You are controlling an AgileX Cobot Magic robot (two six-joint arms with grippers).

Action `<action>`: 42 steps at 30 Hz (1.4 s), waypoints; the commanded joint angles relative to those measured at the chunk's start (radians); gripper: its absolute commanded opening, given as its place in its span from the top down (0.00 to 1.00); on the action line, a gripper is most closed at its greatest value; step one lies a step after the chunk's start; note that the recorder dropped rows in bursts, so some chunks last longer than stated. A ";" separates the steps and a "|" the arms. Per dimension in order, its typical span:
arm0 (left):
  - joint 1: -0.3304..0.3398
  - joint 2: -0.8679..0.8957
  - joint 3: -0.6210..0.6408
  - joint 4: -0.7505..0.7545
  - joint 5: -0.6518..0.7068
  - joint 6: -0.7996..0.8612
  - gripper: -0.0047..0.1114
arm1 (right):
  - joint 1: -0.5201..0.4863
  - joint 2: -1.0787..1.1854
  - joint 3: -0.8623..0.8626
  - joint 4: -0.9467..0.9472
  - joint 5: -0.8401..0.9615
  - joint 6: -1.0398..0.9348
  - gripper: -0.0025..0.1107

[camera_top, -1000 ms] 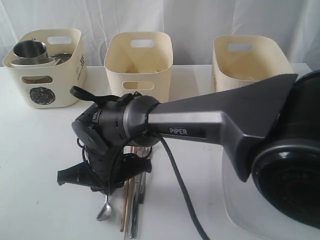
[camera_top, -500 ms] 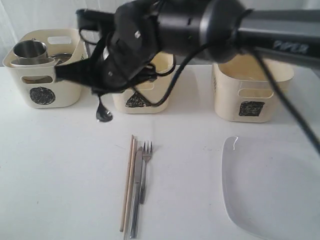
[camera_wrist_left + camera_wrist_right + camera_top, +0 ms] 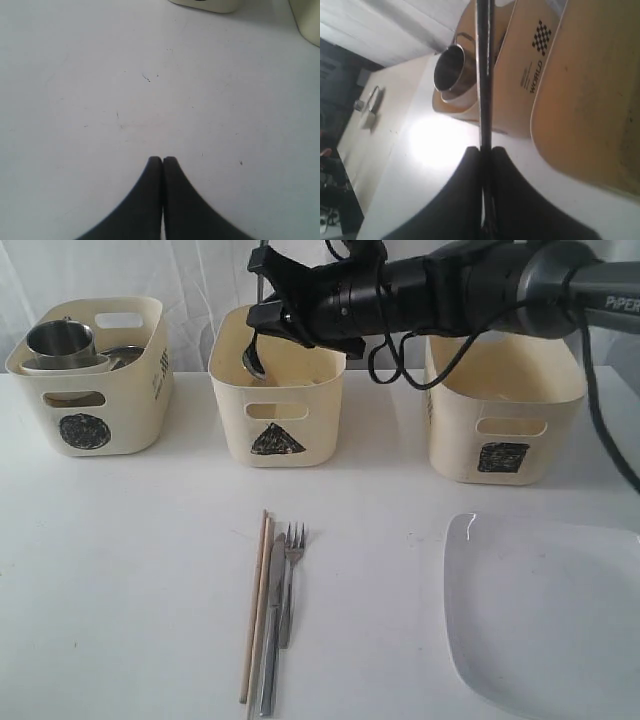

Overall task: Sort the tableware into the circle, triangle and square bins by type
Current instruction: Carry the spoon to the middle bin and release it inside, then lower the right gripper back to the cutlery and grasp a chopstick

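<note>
My right gripper reaches across to the triangle bin and is shut on the steel spoon. The spoon hangs bowl-down inside that bin's left side. In the right wrist view its handle runs out from between the pressed fingertips. The circle bin holds a steel mug stacked on bowls. Chopsticks, knife and fork lie side by side on the table. My left gripper is shut and empty over bare table.
The square bin stands at the back right. The large white plate lies at the front right corner. The right arm stretches above the square and triangle bins. A white curtain hangs behind the bins.
The right arm has lifted the spoon from beside the other cutlery, swung up and back, and now holds it in the triangle bin. The left gripper has not moved.
</note>
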State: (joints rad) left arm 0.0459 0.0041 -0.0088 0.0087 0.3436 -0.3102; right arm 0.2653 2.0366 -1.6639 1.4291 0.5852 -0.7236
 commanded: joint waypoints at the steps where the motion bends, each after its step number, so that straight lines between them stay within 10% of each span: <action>1: 0.002 -0.004 0.008 0.001 0.046 0.000 0.96 | -0.012 0.054 -0.004 0.315 -0.024 -0.281 0.98; 21: 0.002 -0.004 0.008 0.001 0.046 0.000 0.96 | -0.017 0.235 -0.187 0.315 -0.358 -0.562 0.98; 30: 0.002 -0.004 0.008 0.001 0.046 0.000 0.96 | -0.017 0.235 -0.187 0.315 -0.319 -0.551 0.61; 34: 0.002 -0.004 0.008 0.001 0.046 0.000 0.96 | -0.017 0.213 -0.180 0.304 -0.286 -0.499 0.59; 38: 0.002 -0.004 0.008 0.001 0.046 0.000 0.96 | -0.034 0.159 -0.159 -0.066 -0.129 -0.233 0.66; 42: 0.002 -0.004 0.008 0.001 0.046 0.000 0.96 | -0.043 0.105 -0.159 -0.620 0.057 0.178 0.96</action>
State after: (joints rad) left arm 0.0459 0.0041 -0.0088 0.0087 0.3436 -0.3102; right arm 0.2347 2.1816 -1.8294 1.1798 0.5145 -0.7992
